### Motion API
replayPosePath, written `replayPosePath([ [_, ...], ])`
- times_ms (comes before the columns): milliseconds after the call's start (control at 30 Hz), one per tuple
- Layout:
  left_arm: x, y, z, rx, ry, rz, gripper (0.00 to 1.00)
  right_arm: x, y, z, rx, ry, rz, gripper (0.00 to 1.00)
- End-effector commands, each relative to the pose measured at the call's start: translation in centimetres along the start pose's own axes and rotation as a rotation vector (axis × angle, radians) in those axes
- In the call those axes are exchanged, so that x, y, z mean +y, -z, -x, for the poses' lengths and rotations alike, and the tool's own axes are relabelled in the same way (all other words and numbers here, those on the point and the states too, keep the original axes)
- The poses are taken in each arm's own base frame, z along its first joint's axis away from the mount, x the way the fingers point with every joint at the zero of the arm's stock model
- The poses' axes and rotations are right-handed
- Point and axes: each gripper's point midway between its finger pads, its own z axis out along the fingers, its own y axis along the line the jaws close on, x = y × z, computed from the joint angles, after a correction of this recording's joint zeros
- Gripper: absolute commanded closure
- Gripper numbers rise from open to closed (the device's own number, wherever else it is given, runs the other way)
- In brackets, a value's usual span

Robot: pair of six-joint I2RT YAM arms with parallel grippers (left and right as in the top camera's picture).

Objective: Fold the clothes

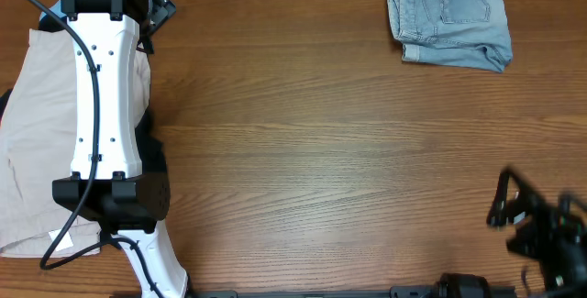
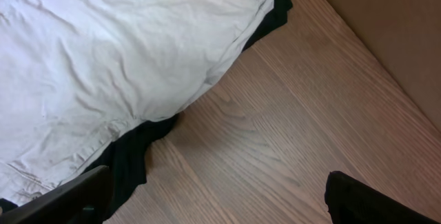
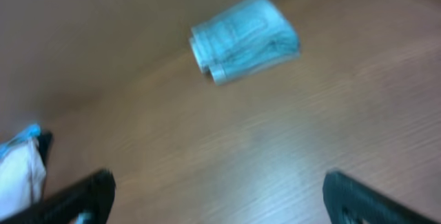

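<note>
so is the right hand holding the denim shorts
No, the denim shorts lie folded on the table, well apart from the open, empty right hand.

No word, brand, number or sign can be read in any view. From overhead, the denim shorts (image 1: 451, 18) on the desk (image 1: 321, 151) show only seams and a stitched back pocket, and the right wrist view of them is too blurred to tell more. The beige shorts (image 2: 103, 65) show plain creased cloth up close in the left wrist view.
</note>
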Motion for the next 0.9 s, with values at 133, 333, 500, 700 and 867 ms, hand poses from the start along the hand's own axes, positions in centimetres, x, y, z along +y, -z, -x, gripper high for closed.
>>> replayPosePath([
  [133,0.0,-0.2,0.0,-0.013,0.012,0.015,0.0,2.8,-7.8,-2.3,-0.134,0.121,0.254,0.0],
  [333,0.0,-0.2,0.0,-0.013,0.013,0.015,0.0,3.9,-12.3,-6.1,-0.249,0.189,0.402,0.0],
  [500,0.0,-0.2,0.0,-0.013,0.012,0.015,0.0,3.2,-14.0,-9.1,-0.4,0.287,0.45,0.0],
  [700,0.0,-0.2,0.0,-0.013,0.012,0.015,0.0,1.5,-15.1,-12.6,-0.44,0.296,0.453,0.0],
  [867,0.0,-0.2,0.0,-0.013,0.013,0.015,0.0,0.1,-16.1,-13.8,-0.423,0.283,0.398,0.0],
])
